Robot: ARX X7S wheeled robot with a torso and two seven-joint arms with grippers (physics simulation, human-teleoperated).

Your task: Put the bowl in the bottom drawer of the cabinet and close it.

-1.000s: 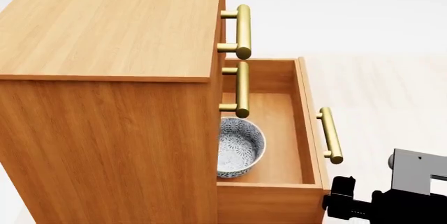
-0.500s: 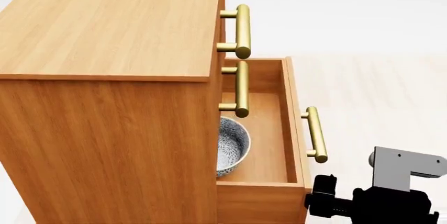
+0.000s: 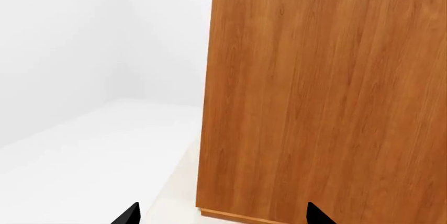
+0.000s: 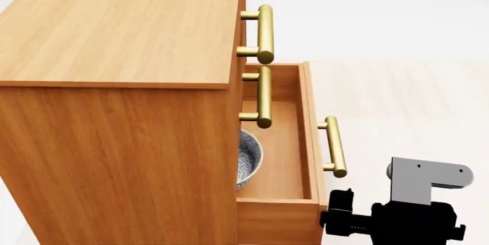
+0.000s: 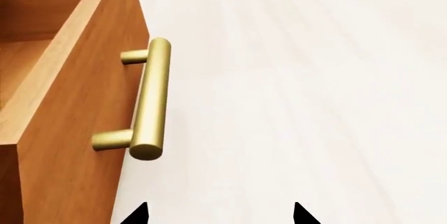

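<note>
The orange-brown cabinet (image 4: 114, 39) fills the left of the head view. Its bottom drawer (image 4: 306, 136) stands partly open, and the brass handle (image 4: 332, 147) points right. Inside it, the blue-patterned bowl (image 4: 249, 156) shows only its right part; the rest is hidden under the cabinet front. My right gripper (image 4: 338, 208) sits low against the drawer's front near its nearest corner. In the right wrist view that gripper (image 5: 220, 214) is open and holds nothing, with the handle (image 5: 150, 98) and drawer front (image 5: 70, 124) beside it. My left gripper (image 3: 222, 214) is open, facing the cabinet's side panel (image 3: 321, 93).
Two more brass handles (image 4: 264, 33) (image 4: 264, 97) stick out above the bottom drawer. Pale wood floor (image 4: 405, 102) stretches to the right of the cabinet. White floor (image 3: 91, 150) and a white wall lie beside the cabinet's side.
The bottom drawer has slid further into the cabinet, and my right arm has moved left along with it. More of the bowl is now hidden under the cabinet front.
</note>
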